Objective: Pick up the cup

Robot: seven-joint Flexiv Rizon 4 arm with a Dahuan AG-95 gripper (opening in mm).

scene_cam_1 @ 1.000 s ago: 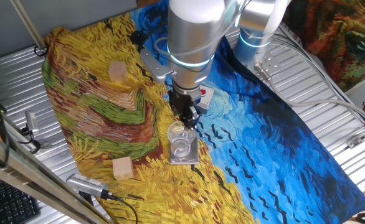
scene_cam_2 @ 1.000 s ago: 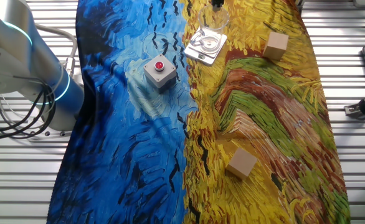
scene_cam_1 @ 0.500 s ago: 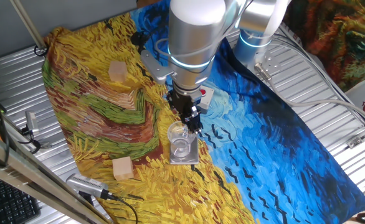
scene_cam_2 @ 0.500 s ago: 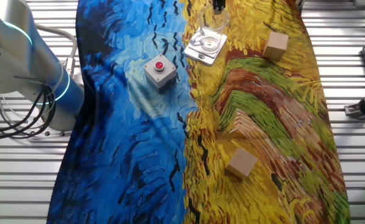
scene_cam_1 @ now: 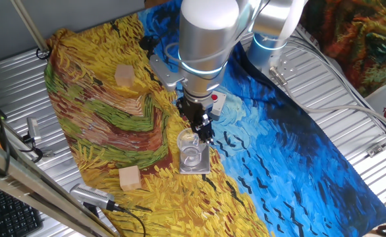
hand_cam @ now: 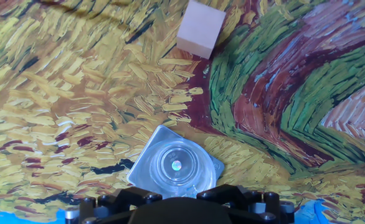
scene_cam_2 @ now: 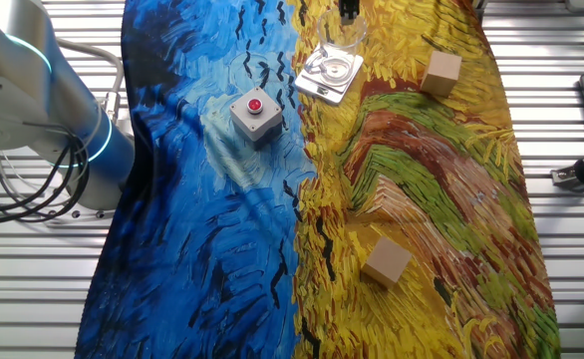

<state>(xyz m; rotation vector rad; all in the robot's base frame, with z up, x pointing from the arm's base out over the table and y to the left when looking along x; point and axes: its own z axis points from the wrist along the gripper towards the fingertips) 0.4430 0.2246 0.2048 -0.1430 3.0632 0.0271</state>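
Observation:
The cup (scene_cam_1: 189,143) is a small clear tumbler standing upright on a flat grey coaster plate (scene_cam_1: 195,164) on the yellow part of the painted cloth. My gripper (scene_cam_1: 204,130) hangs well above the cup's rim on its blue-cloth side. In the hand view the cup (hand_cam: 177,165) is seen from above, centred on the plate (hand_cam: 146,169), with its near rim between my two dark fingers; my gripper (hand_cam: 181,194) looks open and holds nothing. In the other fixed view the cup (scene_cam_2: 343,45) stands on the plate (scene_cam_2: 315,84) under my gripper (scene_cam_2: 348,10).
A grey box with a red button (scene_cam_1: 216,99) sits just behind the arm, also in the other fixed view (scene_cam_2: 255,113). Two wooden cubes (scene_cam_1: 124,74) (scene_cam_1: 130,178) lie on the yellow cloth; one shows in the hand view (hand_cam: 201,28). A handheld tool (scene_cam_1: 91,194) lies at the cloth's edge.
My gripper has stayed in place over the cup's rim. The cup and plate have not moved.

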